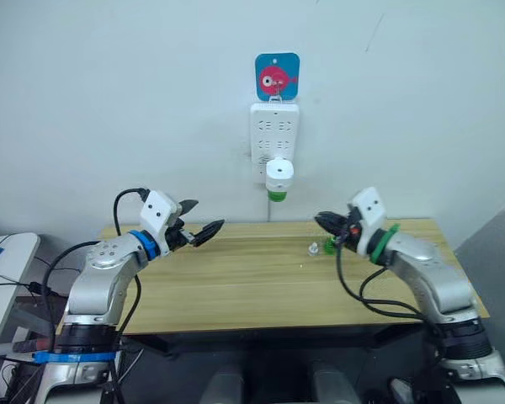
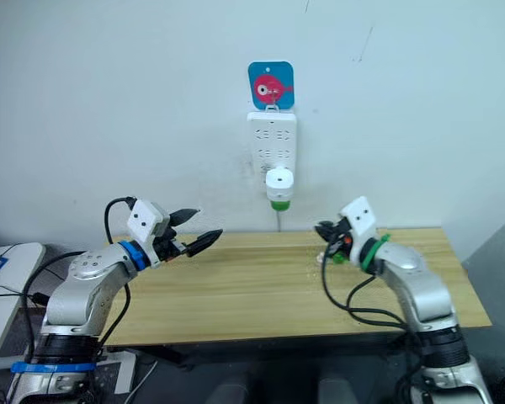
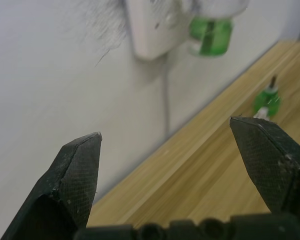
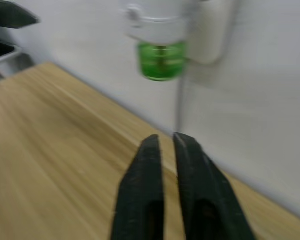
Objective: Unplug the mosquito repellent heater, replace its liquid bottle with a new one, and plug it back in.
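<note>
On the white wall power strip (image 1: 274, 139), the small white rounded plastic mosquito repellent heater (image 1: 279, 174) with its green bottle looks light, smooth and probably slippery, best gripped across its cylindrical sides; left hand (image 1: 204, 220) spread, right hand (image 4: 166, 145) pressed together, both empty.

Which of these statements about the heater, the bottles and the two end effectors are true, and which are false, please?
1. The mosquito repellent heater is plugged into the power strip. True.
2. The left end effector is shut. False: its fingers are spread apart, empty.
3. A small green bottle rests on the table beside the right end effector. True.
4. The right end effector grips the heater. False: it is apart from it, below it.
</note>
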Tool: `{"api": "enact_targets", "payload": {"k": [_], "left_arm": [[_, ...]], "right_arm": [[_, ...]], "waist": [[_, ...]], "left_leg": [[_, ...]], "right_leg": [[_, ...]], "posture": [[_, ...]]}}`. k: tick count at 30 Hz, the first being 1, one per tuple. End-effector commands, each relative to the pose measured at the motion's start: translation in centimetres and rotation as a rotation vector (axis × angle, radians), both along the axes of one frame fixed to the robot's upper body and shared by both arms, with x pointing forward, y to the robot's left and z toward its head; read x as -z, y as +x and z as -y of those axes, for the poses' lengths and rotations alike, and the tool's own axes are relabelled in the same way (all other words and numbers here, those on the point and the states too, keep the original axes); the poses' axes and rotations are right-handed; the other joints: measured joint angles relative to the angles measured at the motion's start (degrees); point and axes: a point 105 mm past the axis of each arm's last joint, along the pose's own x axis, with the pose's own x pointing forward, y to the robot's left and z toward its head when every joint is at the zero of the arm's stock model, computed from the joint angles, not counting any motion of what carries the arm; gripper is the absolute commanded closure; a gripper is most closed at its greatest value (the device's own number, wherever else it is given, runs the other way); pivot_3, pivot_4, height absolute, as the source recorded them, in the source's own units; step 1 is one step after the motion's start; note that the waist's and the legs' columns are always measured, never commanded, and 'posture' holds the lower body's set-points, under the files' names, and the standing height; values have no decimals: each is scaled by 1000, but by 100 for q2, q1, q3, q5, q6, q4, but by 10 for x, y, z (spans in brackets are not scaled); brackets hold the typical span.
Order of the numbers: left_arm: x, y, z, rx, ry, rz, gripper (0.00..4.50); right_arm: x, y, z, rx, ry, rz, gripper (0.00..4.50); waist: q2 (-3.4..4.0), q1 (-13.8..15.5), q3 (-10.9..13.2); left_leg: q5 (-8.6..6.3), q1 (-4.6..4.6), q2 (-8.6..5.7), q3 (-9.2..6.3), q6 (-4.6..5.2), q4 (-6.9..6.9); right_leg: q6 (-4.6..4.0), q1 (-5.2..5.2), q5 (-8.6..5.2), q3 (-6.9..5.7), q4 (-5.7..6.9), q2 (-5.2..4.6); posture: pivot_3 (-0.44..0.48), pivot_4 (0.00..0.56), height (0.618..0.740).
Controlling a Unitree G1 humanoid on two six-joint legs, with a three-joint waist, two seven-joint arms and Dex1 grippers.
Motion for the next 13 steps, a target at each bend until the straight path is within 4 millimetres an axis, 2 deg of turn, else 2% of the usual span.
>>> {"api": "enact_targets", "payload": {"k": [1, 3, 8, 13], "left_arm": [[-13, 6, -17, -48, 48, 61, 0], [-14, 9, -33, -101, 111, 84, 0], [-18, 20, -48, -150, 153, 119, 0], [-21, 26, -41, -97, 72, 106, 0]], "right_arm": [[-15, 1, 22, 21, -16, 75, 2532], [-15, -3, 37, 8, -71, 85, 1792], [-16, -4, 59, 76, -101, 100, 16], [-12, -2, 57, 102, -82, 87, 16]], "waist": [[0, 6, 0], [-1, 11, 0], [-1, 19, 0], [-1, 7, 0]], "left_leg": [[0, 0, 0, 1, 0, -3], [0, 1, 1, 1, 0, -12], [1, 2, 6, 0, -1, -23], [1, 3, 5, 6, -1, -22]], "right_leg": [[0, 0, 0, 0, -3, -2], [0, 0, 0, 0, -5, -2], [-1, -3, 0, -3, -5, -2], [-1, -3, 1, 2, -6, -4]], "posture": [[16, 103, 740], [14, 98, 740], [5, 96, 740], [-6, 99, 740]]}}
